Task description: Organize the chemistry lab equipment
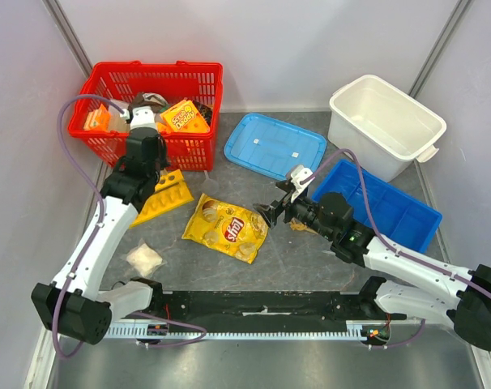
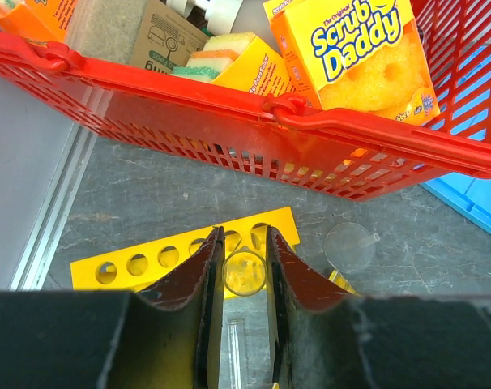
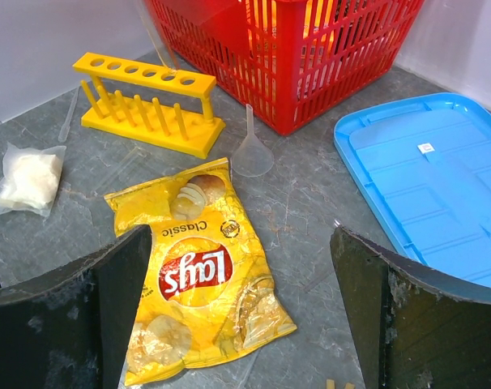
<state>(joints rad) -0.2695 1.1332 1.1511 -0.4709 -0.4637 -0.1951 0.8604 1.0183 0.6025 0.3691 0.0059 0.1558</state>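
A clear glass test tube (image 2: 245,273) is seen end-on between the fingers of my left gripper (image 2: 244,237), which is shut on it. It hangs just above the holes of the yellow test tube rack (image 2: 148,259) that stands in front of the red basket (image 2: 367,130). From above, the left gripper (image 1: 152,180) sits over the rack (image 1: 168,198). A clear funnel (image 2: 351,247) lies mouth-down to the right of the rack. My right gripper (image 3: 241,243) stands wide open and holds nothing, hovering over a yellow Lay's chip bag (image 3: 197,275).
The red basket (image 1: 116,77) holds sponge boxes. A blue lid (image 1: 274,146), a white bin (image 1: 383,121) and a blue bin (image 1: 387,209) lie at the right. A small plastic bag of white material (image 1: 144,259) sits near the left arm. Grey walls close in both sides.
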